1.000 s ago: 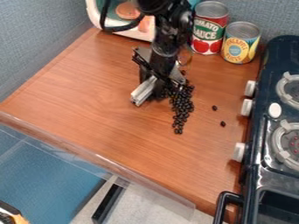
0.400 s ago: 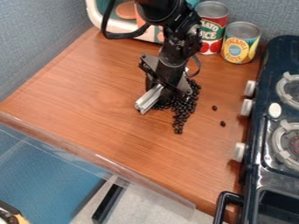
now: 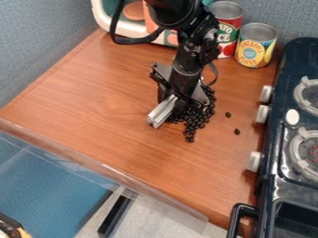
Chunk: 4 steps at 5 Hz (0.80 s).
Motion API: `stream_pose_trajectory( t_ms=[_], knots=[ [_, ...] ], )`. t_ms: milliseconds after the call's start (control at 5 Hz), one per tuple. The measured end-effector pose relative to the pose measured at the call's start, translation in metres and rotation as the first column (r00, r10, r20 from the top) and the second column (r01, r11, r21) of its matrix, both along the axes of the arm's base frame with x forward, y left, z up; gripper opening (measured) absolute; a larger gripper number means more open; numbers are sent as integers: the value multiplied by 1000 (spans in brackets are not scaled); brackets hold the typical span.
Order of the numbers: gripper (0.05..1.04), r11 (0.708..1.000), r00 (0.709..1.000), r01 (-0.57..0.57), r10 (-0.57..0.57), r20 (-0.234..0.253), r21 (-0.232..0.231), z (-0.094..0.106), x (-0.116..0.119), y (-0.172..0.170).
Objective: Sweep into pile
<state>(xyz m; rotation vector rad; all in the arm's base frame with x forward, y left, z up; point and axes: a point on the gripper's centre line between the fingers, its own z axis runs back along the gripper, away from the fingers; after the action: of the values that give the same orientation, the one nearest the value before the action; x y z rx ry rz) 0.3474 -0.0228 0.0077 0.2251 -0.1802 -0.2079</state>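
Camera view: 2 beans (image 3: 237, 131) nr stove knobs (image 3: 262, 114)

And there's the red can (image 3: 227, 23) right beside the yellow can (image 3: 255, 45), with the dark toy stove (image 3: 268, 186) over on the right!

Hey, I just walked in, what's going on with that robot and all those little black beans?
A robot arm's black gripper is down at the counter, with a silvery bar at its lower end, seemingly for sweeping the beans into a pile. Most lie bunched right beside the gripper, a few trailing toward the camera. Two strays sit apart, nearer the stove.
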Motion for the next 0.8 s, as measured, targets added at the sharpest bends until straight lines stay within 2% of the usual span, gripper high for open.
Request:
stream_pose_trajectory(
  t_ms=[200, 400, 600, 800],
  knots=[
    [387, 999, 999, -48, 48, -7, -25, 7, -5, 5],
    [387, 993, 994, -105, 107, 24, -61, 25, -1, 21],
    [387, 987, 990, -137, 140, 34, -82, 38, 8, 35],
    [387, 981, 982, -176, 181, 58, -82, 53, 21, 56]
  ],
)
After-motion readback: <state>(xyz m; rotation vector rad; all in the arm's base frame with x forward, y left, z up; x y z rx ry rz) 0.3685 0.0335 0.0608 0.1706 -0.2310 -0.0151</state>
